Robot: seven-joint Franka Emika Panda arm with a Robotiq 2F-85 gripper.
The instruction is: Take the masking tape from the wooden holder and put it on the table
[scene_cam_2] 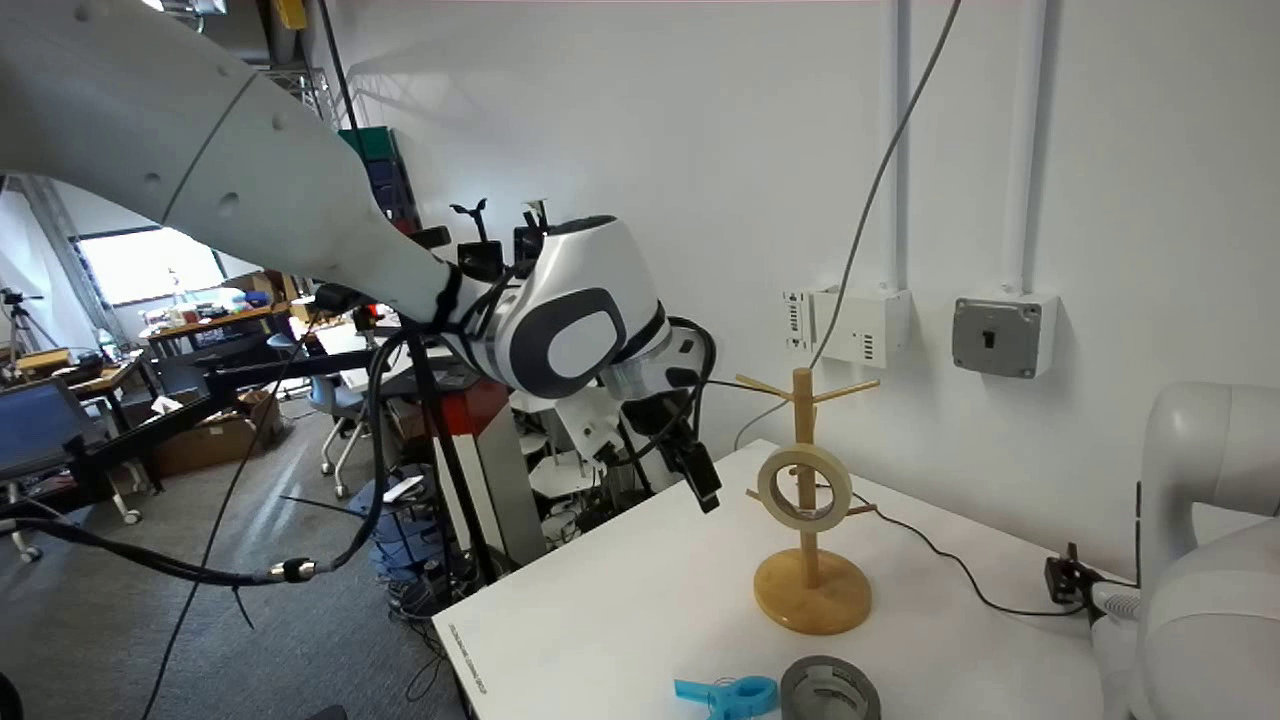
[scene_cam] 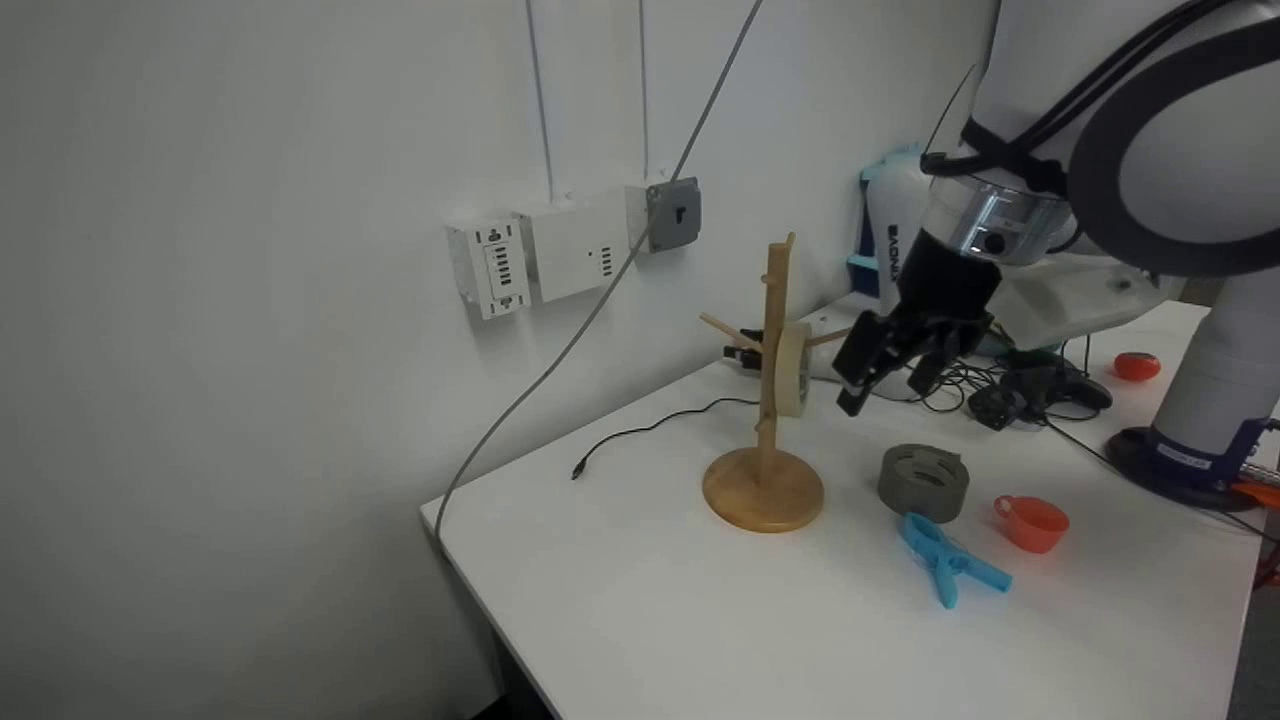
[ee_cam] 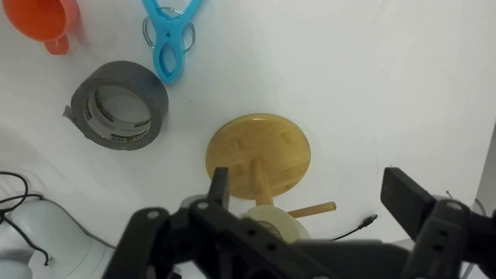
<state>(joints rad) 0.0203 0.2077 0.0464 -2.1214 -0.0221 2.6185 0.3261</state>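
Observation:
The masking tape [scene_cam: 793, 370], a pale cream ring, hangs on a peg of the wooden holder [scene_cam: 763, 495] in both exterior views [scene_cam_2: 841, 490]. The holder stands upright on the white table [scene_cam: 640, 610]; its round base [ee_cam: 257, 139] shows in the wrist view. There the tape [ee_cam: 288, 226] is partly hidden behind my gripper's linkage. My gripper [ee_cam: 310, 186] is open and empty, its fingers wide apart. In both exterior views the gripper [scene_cam: 886, 390] hangs above the table beside the holder, apart from the tape; it also shows at the table's far side [scene_cam_2: 700, 482].
A dark grey tape roll [scene_cam: 924, 490], a blue clamp [scene_cam: 945, 560] and an orange cup [scene_cam: 1038, 526] lie near the holder. A black cable [scene_cam: 660, 425] runs behind it, by the wall. Black controllers [scene_cam: 1050, 385] and white robot parts [scene_cam_2: 1215, 620] stand at the side.

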